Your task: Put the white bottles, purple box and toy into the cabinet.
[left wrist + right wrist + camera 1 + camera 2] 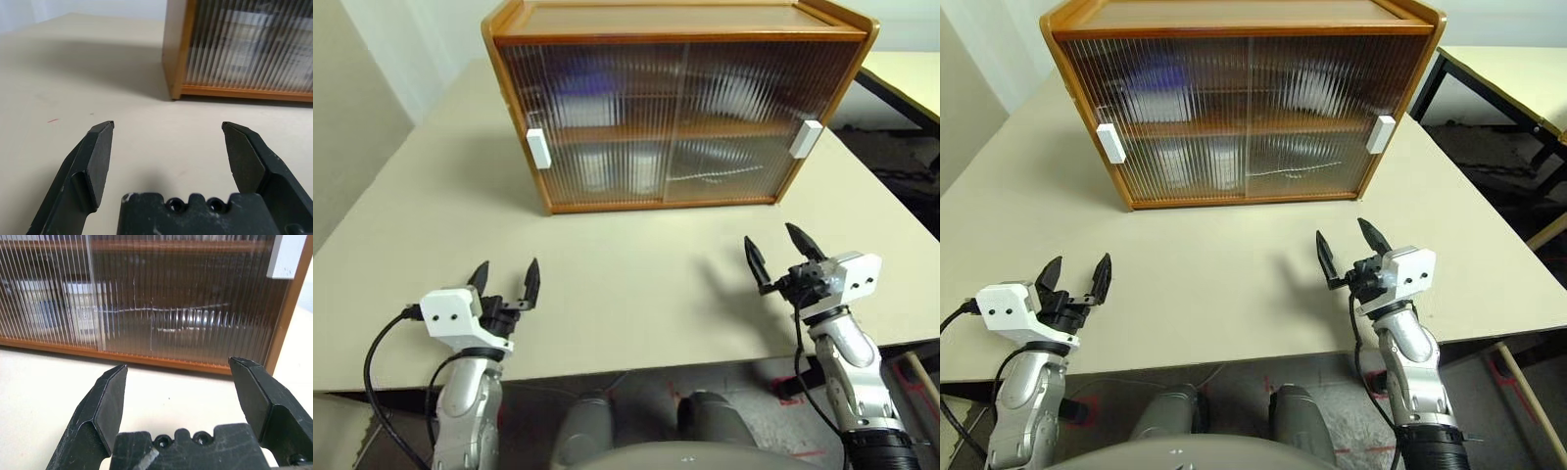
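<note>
The wooden cabinet [675,108] stands at the back of the table with both ribbed doors slid shut. Behind the left door a purple blur [592,83], likely the purple box, sits on the upper shelf. Below it are white labelled shapes [80,308], likely the white bottles. I cannot make out the toy through the ribbing. My left gripper [507,269] hovers open and empty near the table's front left edge. My right gripper [771,240] is open and empty at the front right, pointing at the cabinet's right door [195,308].
White handles [538,149] [806,138] sit at the doors' outer edges. A pale curved rim [715,176] shows behind the right door on the lower level. Bare beige tabletop [636,274] lies between the grippers and the cabinet. Another table [911,73] stands to the right.
</note>
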`<state>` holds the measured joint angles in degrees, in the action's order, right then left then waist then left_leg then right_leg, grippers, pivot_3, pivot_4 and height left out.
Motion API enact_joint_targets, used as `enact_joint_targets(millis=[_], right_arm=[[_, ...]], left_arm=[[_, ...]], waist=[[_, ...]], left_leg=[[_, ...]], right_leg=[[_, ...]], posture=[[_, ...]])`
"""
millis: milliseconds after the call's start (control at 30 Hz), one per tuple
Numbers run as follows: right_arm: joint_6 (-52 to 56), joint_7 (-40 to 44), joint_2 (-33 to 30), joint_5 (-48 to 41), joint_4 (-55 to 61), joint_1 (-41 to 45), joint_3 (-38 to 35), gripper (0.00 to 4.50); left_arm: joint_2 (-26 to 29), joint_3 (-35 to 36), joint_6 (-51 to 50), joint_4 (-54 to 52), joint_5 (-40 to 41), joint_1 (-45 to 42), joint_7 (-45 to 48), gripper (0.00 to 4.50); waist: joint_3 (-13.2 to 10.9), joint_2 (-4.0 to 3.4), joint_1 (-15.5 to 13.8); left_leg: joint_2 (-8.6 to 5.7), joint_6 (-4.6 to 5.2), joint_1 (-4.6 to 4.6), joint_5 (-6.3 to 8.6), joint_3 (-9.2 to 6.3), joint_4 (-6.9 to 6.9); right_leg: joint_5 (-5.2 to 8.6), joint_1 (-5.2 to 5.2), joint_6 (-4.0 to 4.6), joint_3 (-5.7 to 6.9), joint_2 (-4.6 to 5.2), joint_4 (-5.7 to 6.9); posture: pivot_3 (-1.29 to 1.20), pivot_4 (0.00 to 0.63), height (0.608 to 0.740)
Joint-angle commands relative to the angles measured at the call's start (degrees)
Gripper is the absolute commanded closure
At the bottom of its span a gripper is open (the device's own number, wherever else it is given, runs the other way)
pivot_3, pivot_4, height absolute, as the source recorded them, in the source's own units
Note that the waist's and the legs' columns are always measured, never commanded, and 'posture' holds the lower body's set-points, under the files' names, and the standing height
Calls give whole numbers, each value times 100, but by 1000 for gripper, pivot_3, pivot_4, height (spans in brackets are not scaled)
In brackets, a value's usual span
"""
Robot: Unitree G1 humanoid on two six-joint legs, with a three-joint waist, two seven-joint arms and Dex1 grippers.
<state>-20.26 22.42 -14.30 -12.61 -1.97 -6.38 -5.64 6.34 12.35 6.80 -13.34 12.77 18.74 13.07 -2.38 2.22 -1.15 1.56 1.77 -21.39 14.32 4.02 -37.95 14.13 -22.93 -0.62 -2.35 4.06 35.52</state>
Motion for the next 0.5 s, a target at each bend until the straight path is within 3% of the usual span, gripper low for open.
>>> enact_joint_targets(millis=[33, 500], right_arm=[[-93, -34, 30, -75, -7, -157, -160, 37], [-513, -46, 180, 30, -225, -575, -221, 37]], left_arm=[[-4, -56, 81, -133, -148, 23, -103, 0], [67, -17, 138, -26, -153, -119, -195, 0]], waist=[[0, 0, 0], [-3, -5, 15]], left_leg=[[2, -1, 0, 1, 0, 0], [11, -10, 3, 6, -1, 1]], right_leg=[[2, 0, 2, 2, 0, 0], [9, 2, 6, 12, -2, 1]], posture=[[119, 0, 740], [109, 0, 740]])
